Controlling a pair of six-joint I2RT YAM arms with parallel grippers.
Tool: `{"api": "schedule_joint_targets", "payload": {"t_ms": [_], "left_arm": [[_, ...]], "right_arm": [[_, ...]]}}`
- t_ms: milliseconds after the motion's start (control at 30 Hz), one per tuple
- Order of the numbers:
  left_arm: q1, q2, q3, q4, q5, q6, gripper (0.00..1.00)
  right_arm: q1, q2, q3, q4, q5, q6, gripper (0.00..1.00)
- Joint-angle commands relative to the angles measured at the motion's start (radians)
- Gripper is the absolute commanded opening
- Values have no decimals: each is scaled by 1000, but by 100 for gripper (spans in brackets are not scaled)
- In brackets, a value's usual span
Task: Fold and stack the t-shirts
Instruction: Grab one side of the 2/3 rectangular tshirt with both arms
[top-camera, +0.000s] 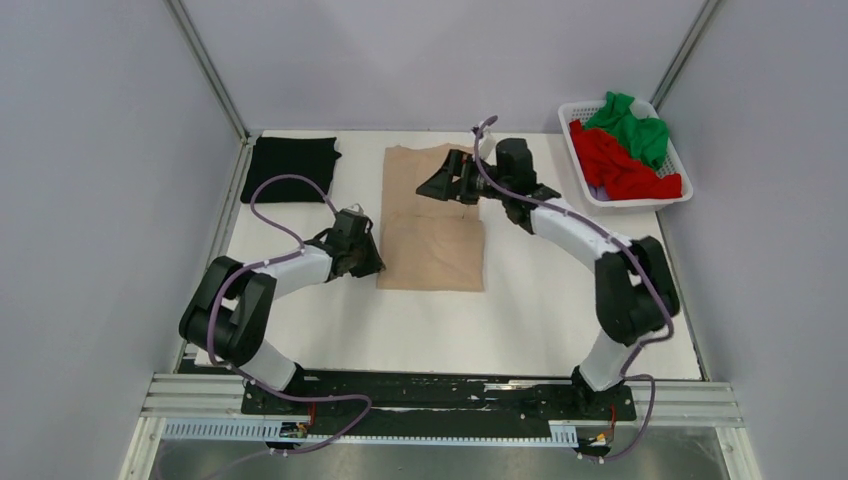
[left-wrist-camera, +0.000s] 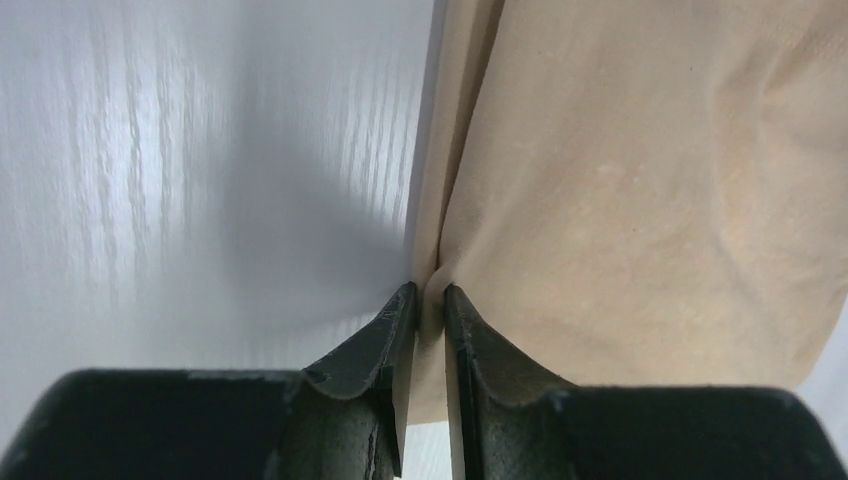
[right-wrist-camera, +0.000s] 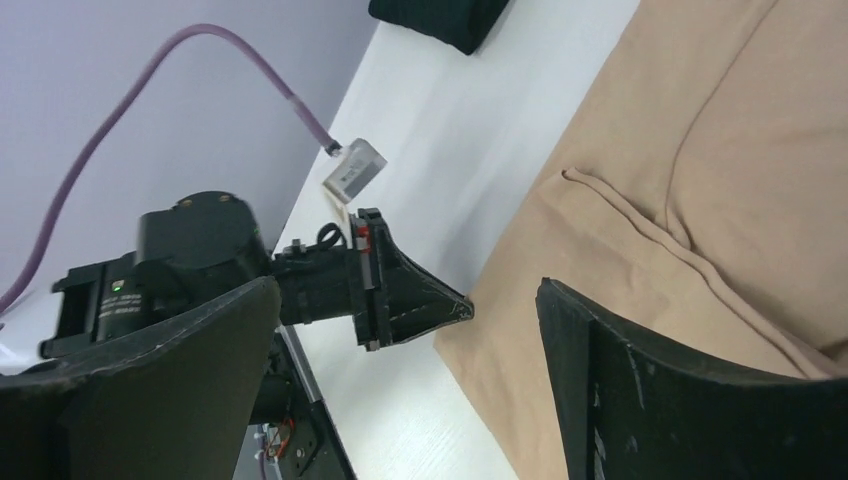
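Observation:
The beige t-shirt (top-camera: 432, 215) lies flat and partly folded in the middle of the table. My left gripper (top-camera: 378, 262) is shut on its left edge near the front corner; in the left wrist view the cloth (left-wrist-camera: 640, 190) is pinched between the jaws. My right gripper (top-camera: 432, 184) is open and empty, hovering over the shirt's upper half; the shirt fills the right of its view (right-wrist-camera: 720, 180). A folded black t-shirt (top-camera: 290, 167) lies at the back left. The red t-shirt (top-camera: 618, 165) and green t-shirt (top-camera: 632, 128) are heaped in the basket.
The white slatted basket (top-camera: 566, 110) stands at the back right. Grey walls close the sides and back. The table's left rail runs close to my left arm (top-camera: 270, 280). The left gripper shows in the right wrist view (right-wrist-camera: 410, 295).

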Motion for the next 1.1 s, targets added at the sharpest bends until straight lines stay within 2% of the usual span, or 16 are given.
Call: {"api": "schedule_joint_targets", "payload": {"t_ms": [0,200,300,400,533,667,767,1067], "left_arm": [[-52,-38,-77,-208,12,-25,27],[-91,-141,-111,-280,-1,-56,35],[-104,-210,-141,-301,17,-78,38],[-132,-254,-191,-243,48,-114,41],[-135,-225,-207,-181,47,-132,41],[-135,-177,-161,-169,28,-126,41],[-132,-164,-141,-183,-49,-125,42],[-121,-138,-82,-280,-151,-128,42]], "right_arm": [[9,-252,-220,-51,154,-86,100],[10,-538,-546,-219,418,-25,100],[10,-635,-650,-258,416,-1,100],[9,-686,-720,-273,411,21,100],[10,-695,-764,-266,437,26,100],[10,-659,-768,-257,418,17,100],[11,-631,-780,-236,415,24,99],[11,-550,-791,-196,399,43,98]]}}
